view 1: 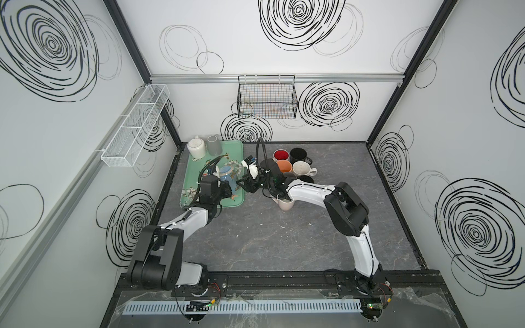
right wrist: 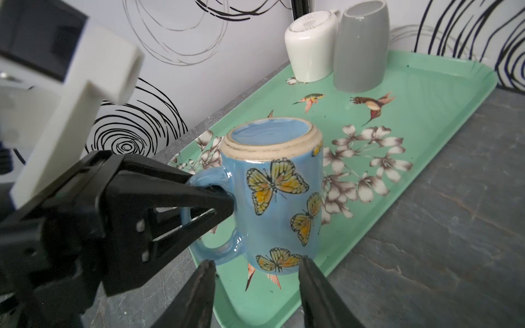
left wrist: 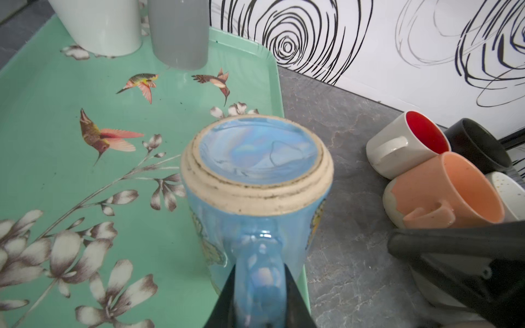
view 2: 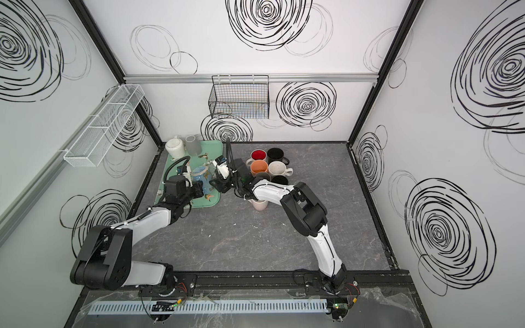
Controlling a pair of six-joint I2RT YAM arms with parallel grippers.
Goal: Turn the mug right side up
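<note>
The blue mug was base-up over the green tray, at the tray's long edge beside the open counter. Whether its rim rested on the tray or hung just above it could not be told. The left hand was clamped tight across the mug's handle. The right hand was spread partway and empty, its jaws just short of the mug's lower wall.

A pinch on a glazed handle alone looked risky: the body's weight sat off the grip, so the mug could swing or slip while turning. The tray's raised lip lay right below, and a rim catching it might drag the tray. The two hands were close enough to foul each other.

At the tray's far end, well apart, stood an upturned white mug and grey mug. A cluster of upright mugs crowded the counter off the tray's long side. The bare counter past the tray's near end offered the most room.
</note>
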